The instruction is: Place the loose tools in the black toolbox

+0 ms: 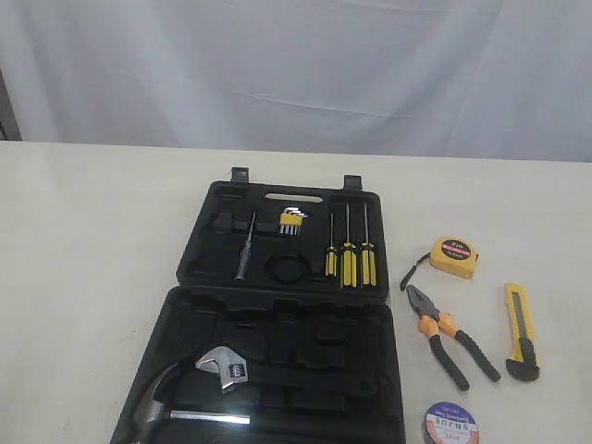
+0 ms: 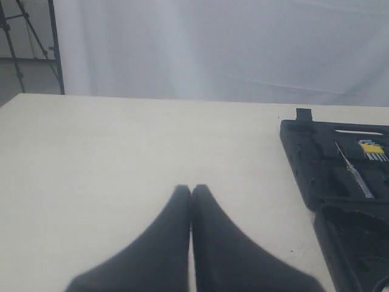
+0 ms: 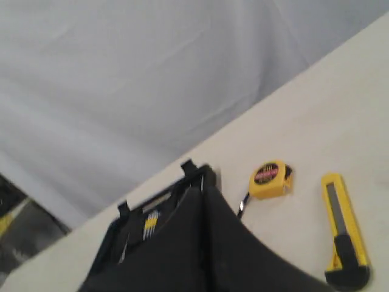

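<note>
two black claws, left claw and right claw, pinch closed, empty; squarish yellow tape measure lies mid-right, beside moulded black toolbox.

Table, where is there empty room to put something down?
Left of the black toolbox the table is bare, and behind it up to the curtain. Right is crowded: tape measure, pliers, utility knife, tape roll.
</note>
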`<action>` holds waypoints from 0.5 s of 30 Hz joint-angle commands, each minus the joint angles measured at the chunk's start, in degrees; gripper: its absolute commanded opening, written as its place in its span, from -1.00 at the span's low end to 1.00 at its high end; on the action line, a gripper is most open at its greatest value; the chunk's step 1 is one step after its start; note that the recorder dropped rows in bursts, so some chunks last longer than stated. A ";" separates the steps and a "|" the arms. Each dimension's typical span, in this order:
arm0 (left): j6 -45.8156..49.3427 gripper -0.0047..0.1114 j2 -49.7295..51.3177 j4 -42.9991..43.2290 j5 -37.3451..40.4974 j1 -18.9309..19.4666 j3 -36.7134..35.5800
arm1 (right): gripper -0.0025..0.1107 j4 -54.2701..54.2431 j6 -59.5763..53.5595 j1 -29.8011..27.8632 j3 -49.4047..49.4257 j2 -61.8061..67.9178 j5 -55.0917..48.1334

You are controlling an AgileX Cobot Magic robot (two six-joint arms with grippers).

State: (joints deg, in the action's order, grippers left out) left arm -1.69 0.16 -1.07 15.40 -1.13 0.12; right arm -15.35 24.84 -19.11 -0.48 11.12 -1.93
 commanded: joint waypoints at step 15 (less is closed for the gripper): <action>-0.07 -0.92 -0.16 -0.14 -0.03 -0.12 -0.12 | -0.96 8.33 -17.74 13.29 -42.35 31.17 -58.24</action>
State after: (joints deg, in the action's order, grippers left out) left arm -1.69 0.16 -1.07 15.40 -1.13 0.12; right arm -10.85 7.90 -6.16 -38.42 36.69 -52.82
